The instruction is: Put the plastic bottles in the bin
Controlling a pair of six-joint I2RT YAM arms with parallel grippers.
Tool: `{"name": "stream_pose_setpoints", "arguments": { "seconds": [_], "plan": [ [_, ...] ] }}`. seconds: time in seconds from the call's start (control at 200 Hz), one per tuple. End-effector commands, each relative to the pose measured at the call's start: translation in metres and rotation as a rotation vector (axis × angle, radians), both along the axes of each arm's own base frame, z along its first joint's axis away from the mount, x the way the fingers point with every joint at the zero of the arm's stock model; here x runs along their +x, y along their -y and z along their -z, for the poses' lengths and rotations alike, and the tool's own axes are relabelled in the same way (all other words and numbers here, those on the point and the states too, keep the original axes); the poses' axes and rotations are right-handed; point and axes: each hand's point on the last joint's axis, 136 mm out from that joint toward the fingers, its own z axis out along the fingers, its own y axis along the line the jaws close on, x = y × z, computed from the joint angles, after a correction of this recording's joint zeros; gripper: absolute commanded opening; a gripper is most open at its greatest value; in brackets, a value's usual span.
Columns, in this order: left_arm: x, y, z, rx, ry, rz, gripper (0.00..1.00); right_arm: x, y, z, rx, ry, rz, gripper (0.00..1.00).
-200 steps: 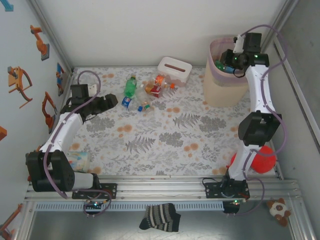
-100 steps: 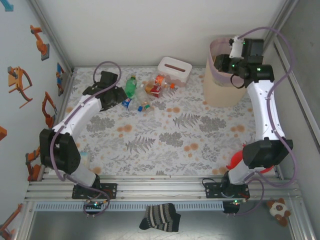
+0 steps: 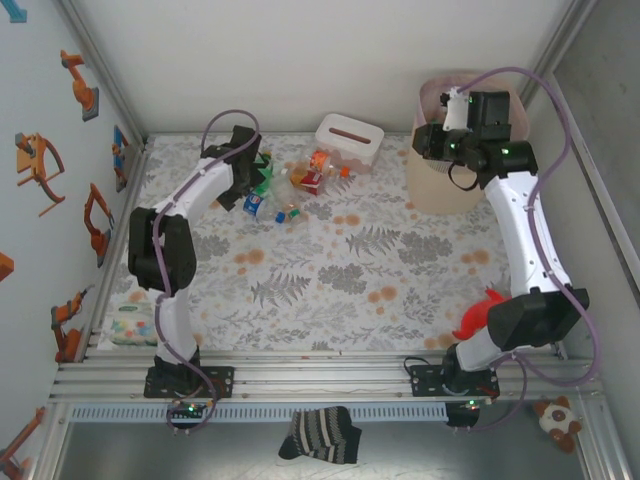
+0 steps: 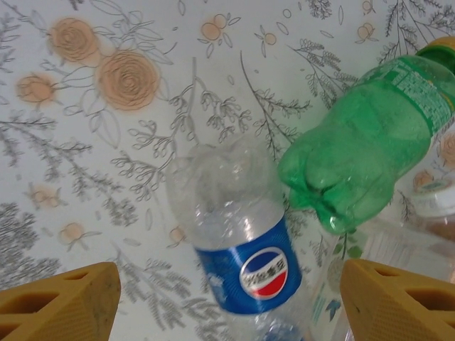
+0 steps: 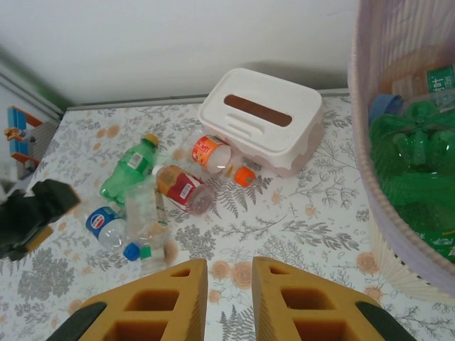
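Task partly complete. Several green bottles [image 5: 416,163] lie inside the bin [image 3: 435,190]. About six loose bottles [image 3: 290,185] are left in a cluster on the table [image 3: 350,270]. The left fingers [image 4: 64,302] stand wide apart over a blue-labelled bottle [image 4: 238,241], gripping nothing. The right fingers [image 5: 149,302] are slightly open and empty beside the bin.

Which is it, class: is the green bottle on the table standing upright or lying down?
Lying down. The green bottle rests lengthwise on the floral table, its yellow cap pointing sideways.
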Motion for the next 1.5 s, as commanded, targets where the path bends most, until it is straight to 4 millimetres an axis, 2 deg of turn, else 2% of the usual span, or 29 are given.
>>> {"name": "stream_pose_setpoints", "arguments": {
  "seconds": [0.0,0.26,0.431,0.571,0.781,0.981,1.202,1.357,1.492],
  "plan": [
    [0.003,-0.005,0.010,-0.019,-0.043,-0.074,0.80,-0.007,-0.002,-0.008,0.002,0.017,0.002,0.23],
    [0.000,-0.009,0.056,-0.059,-0.160,-0.132,0.75,-0.011,-0.001,-0.007,-0.005,0.017,0.007,0.23],
    [-0.001,-0.005,0.074,-0.078,-0.190,-0.125,0.76,-0.012,-0.006,-0.001,0.000,0.004,-0.006,0.23],
    [-0.001,-0.002,0.082,-0.091,-0.198,-0.114,0.71,-0.014,-0.021,0.008,0.007,-0.021,-0.046,0.23],
    [-0.003,-0.002,0.081,-0.096,-0.190,-0.099,0.66,-0.021,-0.048,0.023,0.029,-0.068,-0.125,0.24],
    [-0.008,-0.001,0.059,-0.105,-0.153,-0.057,0.62,-0.028,-0.080,0.039,0.092,-0.113,-0.222,0.25],
    [-0.013,0.010,0.009,-0.156,-0.029,0.064,0.58,-0.036,-0.127,0.061,0.165,-0.168,-0.356,0.29],
    [-0.016,0.035,-0.025,-0.257,0.062,0.201,0.56,-0.039,-0.163,0.071,0.211,-0.200,-0.443,0.35],
    [-0.018,0.063,-0.060,-0.358,0.173,0.339,0.55,-0.042,-0.194,0.075,0.229,-0.218,-0.509,0.46]
  ]
}}
